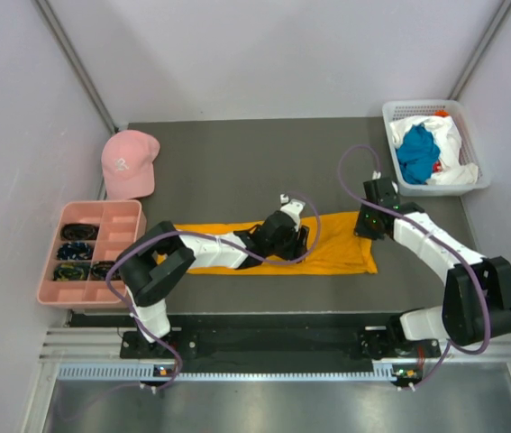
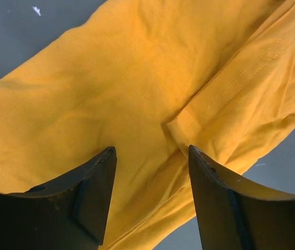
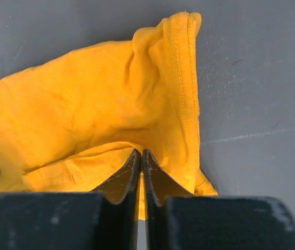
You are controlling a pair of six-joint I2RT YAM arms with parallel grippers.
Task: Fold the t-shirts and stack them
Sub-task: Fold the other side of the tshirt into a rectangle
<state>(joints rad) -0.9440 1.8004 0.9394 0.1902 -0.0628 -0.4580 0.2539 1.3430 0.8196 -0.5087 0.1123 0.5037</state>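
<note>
A bright orange-yellow t-shirt (image 1: pixel 338 253) lies folded into a long strip across the near part of the dark table. My left gripper (image 1: pixel 293 234) hovers over its middle, open, with bare cloth (image 2: pixel 137 78) showing between the two fingers and nothing held. At the strip's right end, my right gripper (image 1: pixel 366 225) is shut on a fold of the orange-yellow t-shirt (image 3: pixel 85 104), and a sliver of cloth shows between its closed fingertips (image 3: pixel 141 152). A teal-blue t-shirt (image 1: pixel 416 155) and a white t-shirt (image 1: pixel 450 137) lie crumpled in the basket.
A white basket (image 1: pixel 469 131) stands at the back right corner. A pink cap (image 1: pixel 129 162) lies at the back left. A pink compartment tray (image 1: pixel 52 257) with dark small items sits at the left edge. Grey walls close in on both sides.
</note>
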